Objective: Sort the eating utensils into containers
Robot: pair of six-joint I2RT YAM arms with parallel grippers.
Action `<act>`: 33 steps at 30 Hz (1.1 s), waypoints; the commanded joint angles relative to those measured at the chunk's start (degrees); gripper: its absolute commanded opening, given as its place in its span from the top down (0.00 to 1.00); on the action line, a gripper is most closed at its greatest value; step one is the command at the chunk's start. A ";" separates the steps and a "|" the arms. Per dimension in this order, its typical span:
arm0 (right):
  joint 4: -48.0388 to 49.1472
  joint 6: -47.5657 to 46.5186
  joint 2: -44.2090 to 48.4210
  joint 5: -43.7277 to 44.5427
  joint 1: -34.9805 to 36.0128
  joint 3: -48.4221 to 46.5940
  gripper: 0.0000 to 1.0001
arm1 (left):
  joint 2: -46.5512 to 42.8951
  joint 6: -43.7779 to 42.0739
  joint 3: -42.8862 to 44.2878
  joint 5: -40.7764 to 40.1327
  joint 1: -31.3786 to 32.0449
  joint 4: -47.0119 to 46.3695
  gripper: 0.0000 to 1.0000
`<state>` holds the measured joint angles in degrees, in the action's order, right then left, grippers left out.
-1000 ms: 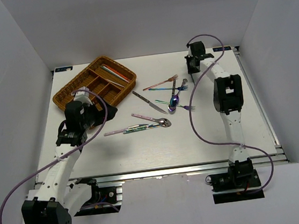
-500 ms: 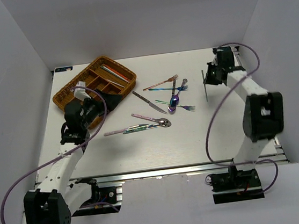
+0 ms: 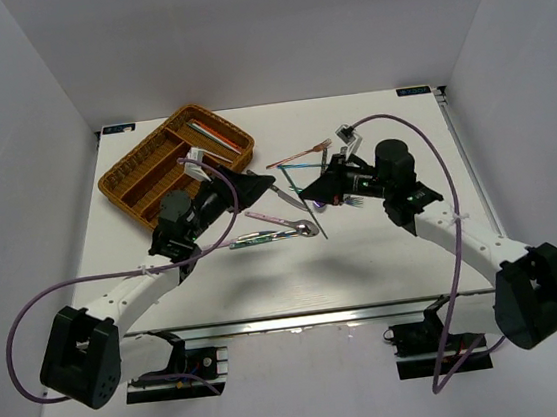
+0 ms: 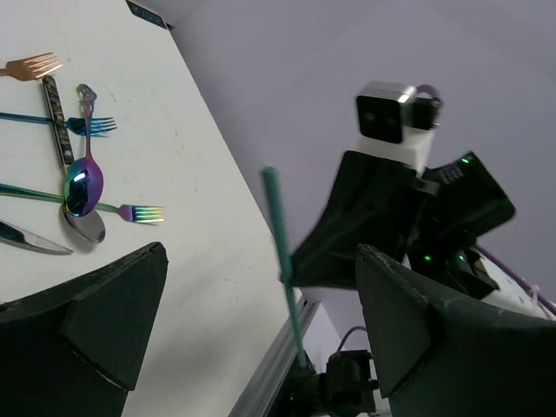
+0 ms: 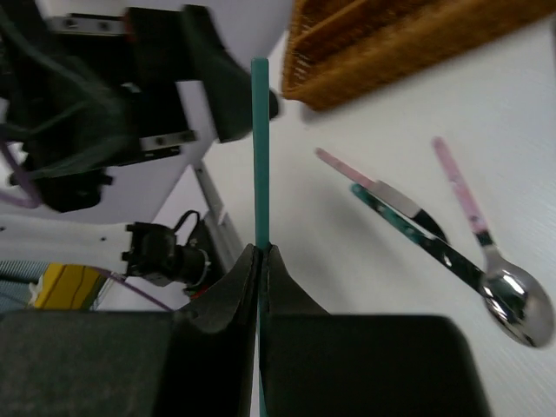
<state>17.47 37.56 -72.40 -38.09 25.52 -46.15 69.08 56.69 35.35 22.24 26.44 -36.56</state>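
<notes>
Green chopstick (image 5: 260, 130) sits squeezed tight between the right fingers (image 5: 233, 291), above the worktop (image 3: 267, 280) in the middle of the top view. Left fingers (image 4: 104, 321) are spread wide, holding nothing. Brown wicker tray (image 3: 144, 179) is at upper left, spoons and forks (image 3: 306, 228) to its right.

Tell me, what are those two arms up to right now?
Right gripper shut on green chopstick, held above the table. Left gripper wide open, facing it. Left gripper sits between chopstick and wicker tray.
</notes>
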 commanded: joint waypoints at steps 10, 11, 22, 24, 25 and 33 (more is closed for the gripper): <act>4.41 2.87 -2.56 2.48 11.56 -7.99 1.00 | -1.84 -1.23 1.56 -2.55 1.43 0.52 0.30; 4.24 2.69 -2.83 2.66 12.01 -8.69 1.00 | -1.76 -1.49 1.65 -2.38 1.43 0.52 0.39; -2.97 1.73 -0.73 21.28 6.14 -3.00 0.44 | 3.87 -10.02 15.45 -24.00 -0.23 30.45 1.00; -3.67 2.86 1.73 24.01 3.50 0.43 0.42 | 9.56 -10.45 23.05 -29.52 -3.56 34.87 1.00; -3.50 2.96 4.26 25.07 1.57 3.58 0.40 | 12.02 -10.80 25.53 -29.62 -7.76 36.10 1.00; -10.18 -3.46 11.22 25.08 -0.91 7.38 0.38 | 43.45 -15.20 56.98 -33.14 -19.13 39.88 1.00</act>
<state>8.75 37.23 -63.59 -14.20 24.64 -39.77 105.62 44.58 84.60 -7.44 8.86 -2.33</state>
